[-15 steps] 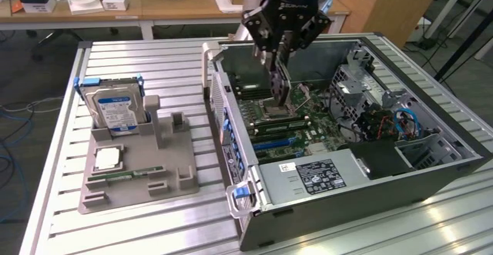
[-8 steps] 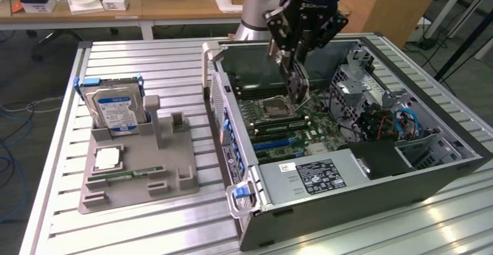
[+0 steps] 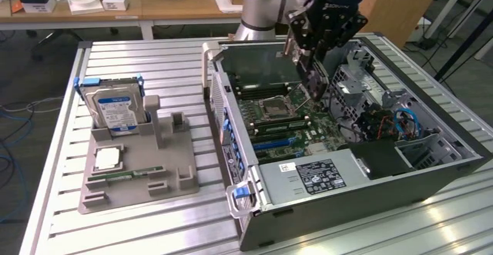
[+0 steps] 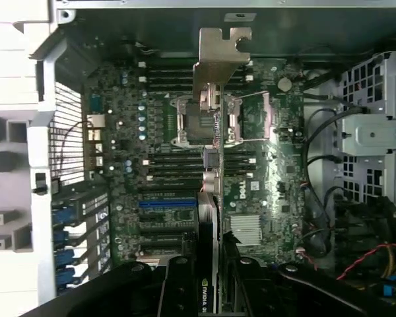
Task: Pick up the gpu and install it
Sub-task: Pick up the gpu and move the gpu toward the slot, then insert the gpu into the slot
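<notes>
Shows the gpu (image 4: 212, 168) — a thin, flat, dark circuit card with a narrow silver metal bracket (image 4: 221, 56) at one end — hanging edge-on in the open side of the dark grey steel computer case (image 3: 362, 214), above the green motherboard (image 3: 289, 122) and apart from it. Clamped on both faces by the black two-fingered gripper (image 3: 314, 64), with no gap visible between fingers and card.

Judged as pick-up done, installation not: held well apart from the grey plastic parts holder (image 3: 135, 180) and lined up lengthwise over the board, but not yet pressed into any slot. Seen from the wrist, crosses the square silver processor socket (image 4: 247, 122), with a blue expansion slot (image 4: 166, 203) just beside the card's line.

Resting on the holder: a boxy silver hard drive with blue-white label (image 3: 115, 111), a square silver processor chip (image 3: 108, 158) and a narrow green memory stick (image 3: 123, 176).

Legible: "DELL" in white on the motherboard. Green logo on the card's edge near the fingers, lettering reads "NVIDIA". Print on the white power-supply label (image 3: 316, 177) too small to read.
</notes>
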`<state>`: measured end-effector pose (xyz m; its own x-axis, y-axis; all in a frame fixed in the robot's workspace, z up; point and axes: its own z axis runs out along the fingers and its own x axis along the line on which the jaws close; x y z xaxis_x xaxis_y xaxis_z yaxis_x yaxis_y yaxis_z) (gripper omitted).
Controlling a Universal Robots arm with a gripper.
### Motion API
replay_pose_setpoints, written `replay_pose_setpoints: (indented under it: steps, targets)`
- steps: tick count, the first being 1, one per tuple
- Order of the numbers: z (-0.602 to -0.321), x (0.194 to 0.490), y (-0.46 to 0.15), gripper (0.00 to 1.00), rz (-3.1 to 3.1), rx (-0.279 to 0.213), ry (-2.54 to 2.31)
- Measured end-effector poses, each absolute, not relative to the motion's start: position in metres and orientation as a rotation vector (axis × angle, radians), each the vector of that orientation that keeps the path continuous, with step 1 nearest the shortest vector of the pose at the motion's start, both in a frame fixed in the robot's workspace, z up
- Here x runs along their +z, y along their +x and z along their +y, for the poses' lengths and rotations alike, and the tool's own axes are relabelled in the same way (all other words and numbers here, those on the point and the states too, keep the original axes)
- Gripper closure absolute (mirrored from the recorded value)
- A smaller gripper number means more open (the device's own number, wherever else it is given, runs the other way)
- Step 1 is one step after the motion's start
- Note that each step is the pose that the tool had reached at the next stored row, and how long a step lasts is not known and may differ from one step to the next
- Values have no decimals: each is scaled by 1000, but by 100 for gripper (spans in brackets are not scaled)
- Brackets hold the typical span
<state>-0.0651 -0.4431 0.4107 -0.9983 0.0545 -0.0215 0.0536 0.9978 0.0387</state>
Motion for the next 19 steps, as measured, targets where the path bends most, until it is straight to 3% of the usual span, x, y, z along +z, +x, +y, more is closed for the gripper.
replay_pose_setpoints:
  steps: [19]
  targets:
    - [-443,411,-39,74,3117,59,83]
